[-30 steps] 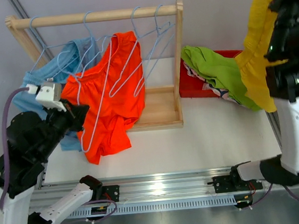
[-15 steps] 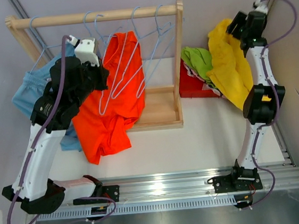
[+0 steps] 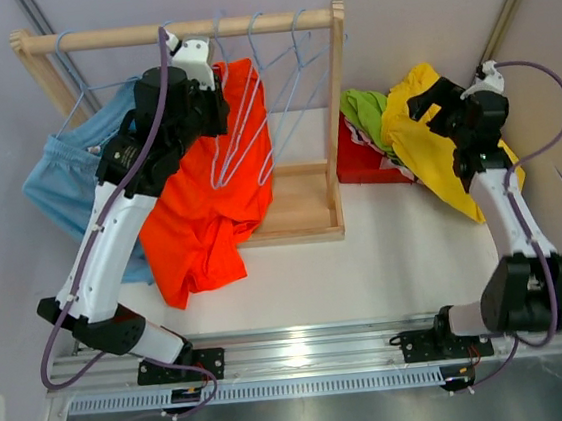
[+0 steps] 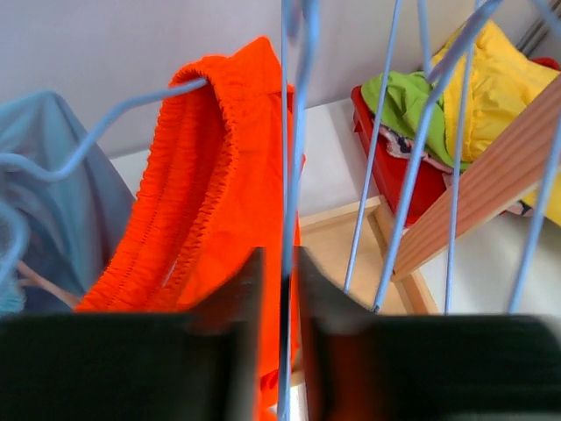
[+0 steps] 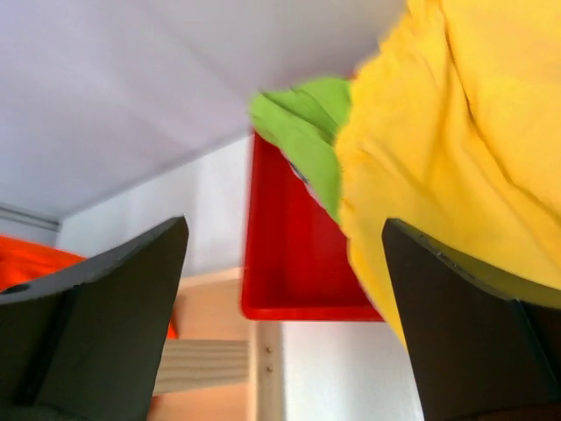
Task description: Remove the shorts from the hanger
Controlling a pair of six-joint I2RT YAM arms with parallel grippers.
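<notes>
Left claw (image 4: 280, 263) stands nearly closed around a hanger wire (image 4: 294, 158) beside the orange-red shorts (image 3: 200, 209), upper centre-left on the rack (image 3: 92, 36); whether it pinches, I cannot tell. Right claw (image 5: 285, 226) gapes empty beside yellow shorts (image 3: 435, 144). Steady that hanger wire, then slide the shorts off gently.

Top view: you get bright, even, diffuse light with no hard shadows. There is 1 soft shadow, under the orange-red shorts (image 3: 206, 218) on the table (image 3: 406, 248). A glare strip runs along the metal rail (image 3: 296, 353) at the near edge. Focus is sharp except at the right arm's blurred elbow.

Left wrist view: the left gripper (image 4: 280, 259) shows its fingers (image 4: 131, 368) as dark, blurred slabs. The hanger wire (image 4: 301, 132) between them is smeared too. The cloth behind is reasonably sharp.

Right wrist view: the right gripper (image 5: 285, 226) has underexposed fingers (image 5: 105, 316) with soft edges. The yellow shorts (image 5: 456, 132) are close, soft and heavily saturated. The wall (image 5: 131, 88) is nearly washed out.
</notes>
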